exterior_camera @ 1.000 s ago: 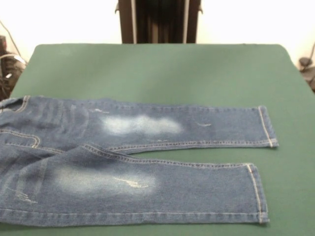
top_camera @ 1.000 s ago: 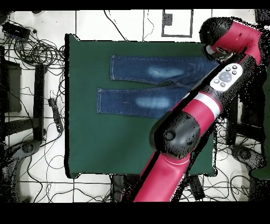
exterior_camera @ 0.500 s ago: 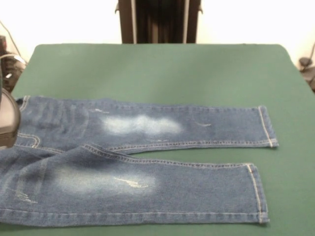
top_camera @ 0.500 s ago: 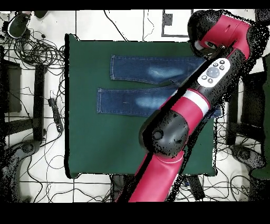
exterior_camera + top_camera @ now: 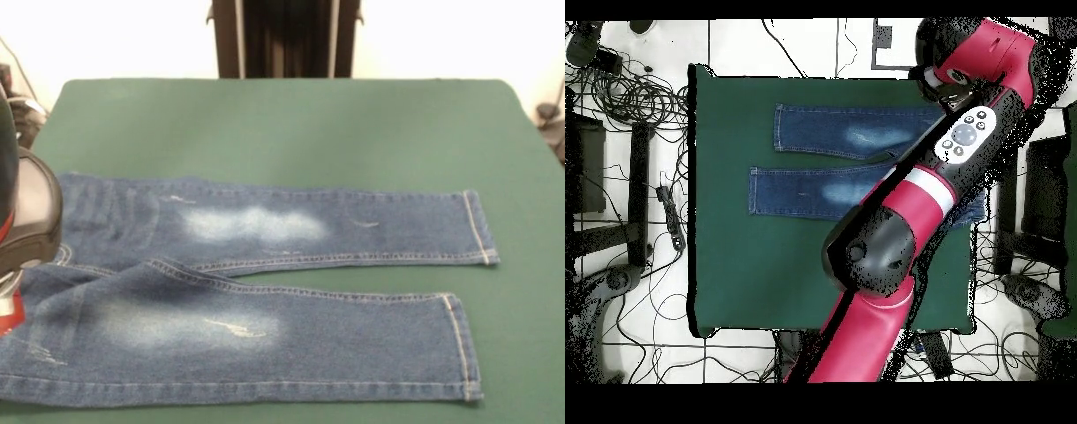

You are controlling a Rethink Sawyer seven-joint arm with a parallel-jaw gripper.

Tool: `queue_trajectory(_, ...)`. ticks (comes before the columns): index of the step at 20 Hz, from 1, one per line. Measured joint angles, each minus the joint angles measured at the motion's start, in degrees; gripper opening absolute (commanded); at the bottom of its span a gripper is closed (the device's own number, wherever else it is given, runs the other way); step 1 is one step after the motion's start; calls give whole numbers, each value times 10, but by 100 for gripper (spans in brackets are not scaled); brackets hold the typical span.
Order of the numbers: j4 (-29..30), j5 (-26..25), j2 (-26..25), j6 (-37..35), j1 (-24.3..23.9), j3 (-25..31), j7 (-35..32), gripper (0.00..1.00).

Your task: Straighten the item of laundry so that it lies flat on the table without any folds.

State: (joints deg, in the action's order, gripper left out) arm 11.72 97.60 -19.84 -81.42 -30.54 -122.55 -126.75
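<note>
Front view shows the small blue denim jeans (image 5: 256, 300) spread along the near side of the dark green cloth-covered desk (image 5: 282, 132), legs apart, with a diagonal fold at the crotch. The red and black arm (image 5: 905, 230) hangs over the waist end; its hand is hidden, so whether it is spread cannot be told, and it would do best to draw the waist outward, low and slow

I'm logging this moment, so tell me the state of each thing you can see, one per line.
jeans: spread out on the table, both legs extended and apart, a diagonal fold at the crotch.
table: covered in green cloth, jeans lying on it.
arm: reaching across the table over the jeans' waist end.
end effector: hidden, open or shut unclear.
</note>
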Motion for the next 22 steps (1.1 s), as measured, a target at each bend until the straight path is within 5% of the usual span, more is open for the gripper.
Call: queue_trajectory(22, 5, 123, 0, -20, 42, 16, -35, 0)
